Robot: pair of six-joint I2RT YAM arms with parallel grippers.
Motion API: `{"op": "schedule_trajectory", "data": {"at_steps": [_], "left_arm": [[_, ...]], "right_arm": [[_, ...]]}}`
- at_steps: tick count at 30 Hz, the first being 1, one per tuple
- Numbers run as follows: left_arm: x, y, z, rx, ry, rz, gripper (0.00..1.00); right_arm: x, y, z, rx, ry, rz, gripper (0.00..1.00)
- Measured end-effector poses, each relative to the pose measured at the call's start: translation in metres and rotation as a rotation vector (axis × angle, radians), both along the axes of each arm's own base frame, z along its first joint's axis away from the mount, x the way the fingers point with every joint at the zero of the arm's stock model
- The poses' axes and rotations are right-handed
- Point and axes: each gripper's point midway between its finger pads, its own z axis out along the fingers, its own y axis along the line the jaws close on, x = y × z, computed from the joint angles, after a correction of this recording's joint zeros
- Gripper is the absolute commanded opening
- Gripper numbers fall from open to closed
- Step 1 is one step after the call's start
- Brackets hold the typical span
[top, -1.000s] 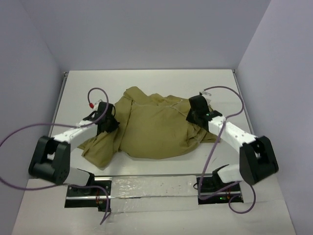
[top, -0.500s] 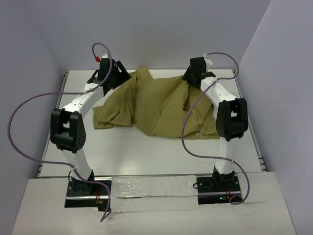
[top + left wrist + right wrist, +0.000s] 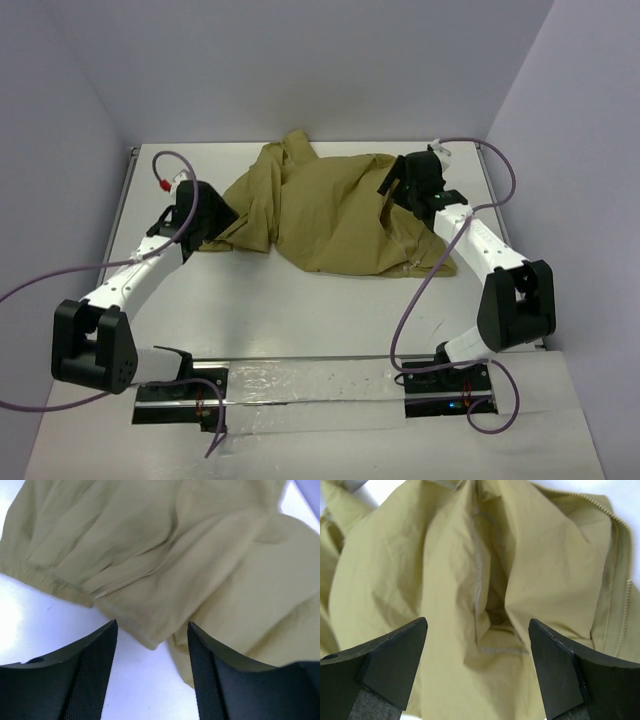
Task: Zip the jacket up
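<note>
Spreading seems to be going on: jacket (image 3: 330, 215) is lying bunched, your left jaws and right jaws are gaping empty over it, and next you are probably needing both zipper (image 3: 600, 502) ends.

The jacket (image 3: 330, 215) is thin, matt woven cloth, softly creased, with raised stitched seams and a row of small zipper teeth (image 3: 595, 500) in the same dull tan. The table (image 3: 300, 310) is smooth and white with a faint sheen. The left gripper (image 3: 152, 625) has black fingers (image 3: 90, 680) faced with a fine ribbed texture. The right gripper (image 3: 477, 621) has matt, dark plastic fingers (image 3: 560, 670). The cables (image 3: 60, 269) have a smooth purple sheath.
</note>
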Motion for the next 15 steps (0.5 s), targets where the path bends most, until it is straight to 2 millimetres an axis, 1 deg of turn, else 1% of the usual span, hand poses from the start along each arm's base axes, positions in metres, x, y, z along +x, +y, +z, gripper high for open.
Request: {"op": "schedule_trajectory", "data": {"at_steps": [1, 2, 4, 5, 7, 9, 11, 15], "left_arm": [[-0.006, 0.005, -0.010, -0.011, 0.020, 0.025, 0.63], [-0.011, 0.009, -0.020, -0.028, 0.037, 0.051, 0.68], [-0.022, 0.017, -0.039, -0.065, 0.070, 0.098, 0.83], [-0.027, 0.021, -0.047, -0.087, 0.083, 0.123, 0.84], [-0.034, 0.030, -0.062, -0.126, 0.108, 0.172, 0.82], [-0.035, 0.036, -0.070, -0.158, 0.120, 0.204, 0.78], [-0.030, 0.037, -0.072, -0.193, 0.112, 0.223, 0.76], [-0.013, 0.037, -0.071, -0.247, 0.072, 0.233, 0.71]], "right_arm": [[-0.002, 0.002, 0.002, 0.003, -0.010, 0.005, 0.89], [-0.004, 0.004, 0.003, 0.005, -0.019, 0.011, 0.89], [-0.008, 0.007, -0.002, 0.004, -0.016, 0.020, 0.88], [-0.011, 0.008, -0.007, 0.002, -0.008, 0.024, 0.88], [-0.015, 0.009, -0.015, -0.002, 0.011, 0.030, 0.88], [-0.018, 0.009, -0.019, -0.004, 0.022, 0.034, 0.88], [-0.019, 0.009, -0.020, -0.005, 0.024, 0.034, 0.87], [-0.019, 0.009, -0.020, -0.008, 0.025, 0.037, 0.87]]}}
